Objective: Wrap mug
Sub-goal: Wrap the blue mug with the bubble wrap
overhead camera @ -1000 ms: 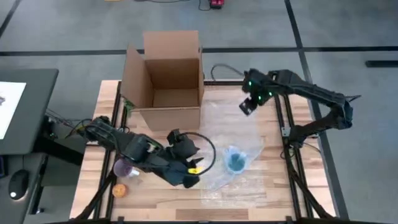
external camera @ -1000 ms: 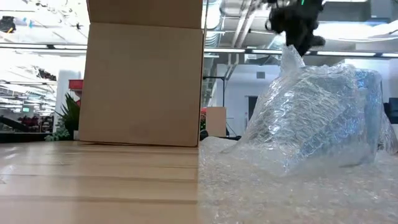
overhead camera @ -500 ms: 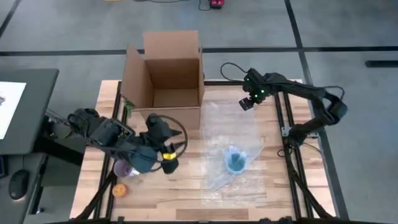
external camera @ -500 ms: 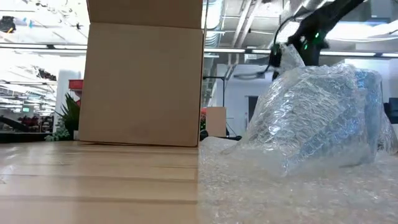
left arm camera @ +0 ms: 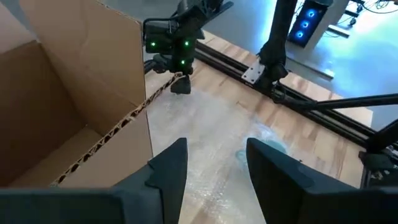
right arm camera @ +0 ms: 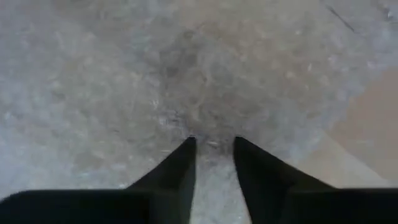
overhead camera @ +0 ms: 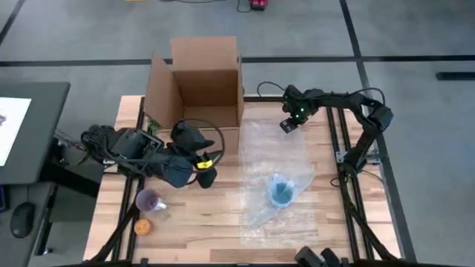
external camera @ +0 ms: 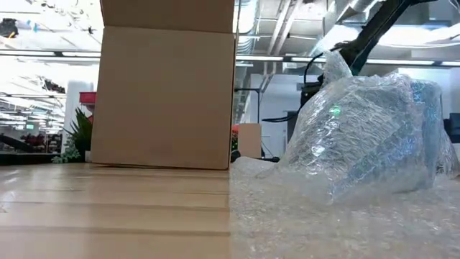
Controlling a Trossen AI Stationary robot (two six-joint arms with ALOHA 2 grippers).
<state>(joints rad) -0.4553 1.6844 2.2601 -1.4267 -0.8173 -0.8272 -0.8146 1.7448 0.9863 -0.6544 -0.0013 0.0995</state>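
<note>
The blue mug (overhead camera: pixel 280 191) stands on a sheet of bubble wrap (overhead camera: pixel 278 152) right of the table's middle. Part of the wrap is drawn up over the mug (external camera: pixel 381 133). My right gripper (overhead camera: pixel 286 126) is at the wrap's far part, pointing down at it, its fingers a narrow gap apart (right arm camera: pixel 211 146). My left gripper (overhead camera: pixel 199 138) is open in the air next to the cardboard box (overhead camera: pixel 199 85), well left of the mug, with nothing between its fingers (left arm camera: pixel 214 162). My right gripper's fingertips (right arm camera: pixel 186 148) stand at the surface of the wrap's far part (right arm camera: pixel 205 99), coming from above. I cannot tell whether they touch it.
The open cardboard box stands at the table's far left part. A purple cup (overhead camera: pixel 151 200) and a small orange thing (overhead camera: pixel 142 226) lie near the table's left front corner. Bare wood lies between them and the wrap.
My left gripper has drawn back from beside the mug, going toward the table's left and far edges and ending next to the box. My right gripper has gone down and slightly toward the box, over the wrap's far part. The mug and wrap have stayed put.
</note>
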